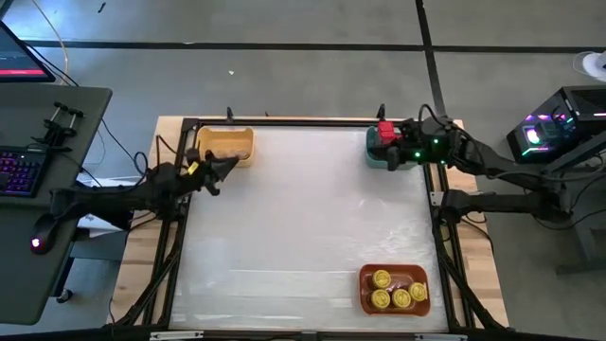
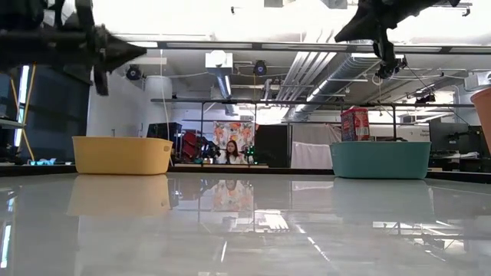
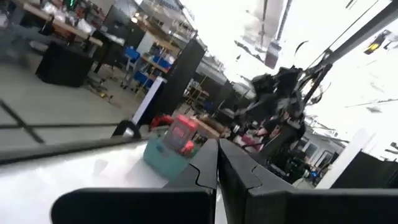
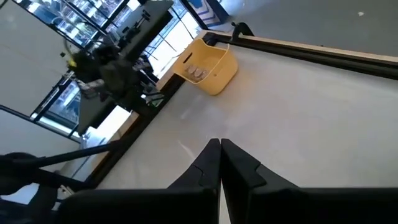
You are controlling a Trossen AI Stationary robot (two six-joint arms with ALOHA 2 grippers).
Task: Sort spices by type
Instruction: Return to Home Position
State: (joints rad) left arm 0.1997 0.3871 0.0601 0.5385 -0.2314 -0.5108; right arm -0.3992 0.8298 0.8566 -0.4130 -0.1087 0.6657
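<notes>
We see red tins in teal bin, yellow-lidded jars in orange bin, brown jars in yellow bin (light, rigid, slick, we judge: pinch sides); left gripper, right gripper clenched empty

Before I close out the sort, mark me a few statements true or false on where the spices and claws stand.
1. The orange bin holds yellow-lidded jars. True.
2. The red tins sit in the orange bin too. False: they stand in the teal bin.
3. The left claw and the right claw are shut and empty. True.
4. Spices lie loose on the table. False: none shows outside the bins.
</notes>
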